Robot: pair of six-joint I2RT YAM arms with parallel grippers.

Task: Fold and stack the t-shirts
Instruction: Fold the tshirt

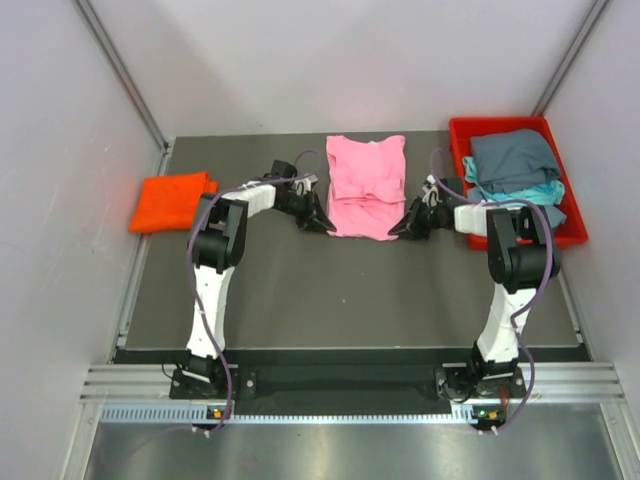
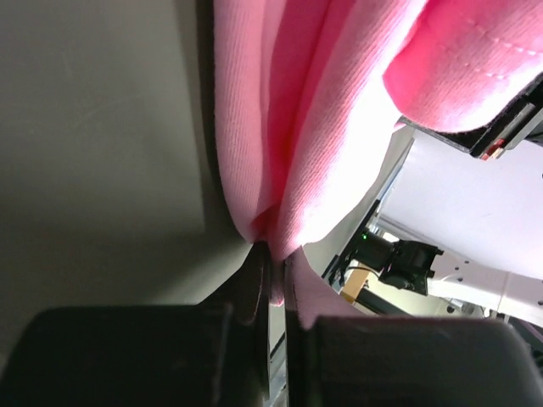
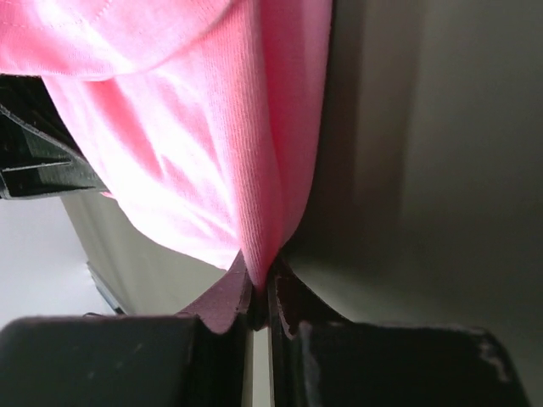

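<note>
Pinching shut on pink cloth, the left tool [image 2: 273, 267] and right tool [image 3: 259, 284] each grip one near corner of the pink shirt [image 1: 367, 185], which lies mid-counter [image 1: 340, 290]. The fold should go best if both corners rise level and travel together, with the edge taut. An orange shirt [image 1: 172, 202] lies at the dark counter's left edge. A grey-blue shirt [image 1: 515, 155] and a teal shirt [image 1: 545, 190] fill a red tray [image 1: 575, 237] at the right. Pale walls [image 1: 300, 60] enclose the cell.

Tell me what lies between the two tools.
The pink t-shirt: its near edge spans from left tool to right tool, both pinching it. The top view shows this.
</note>
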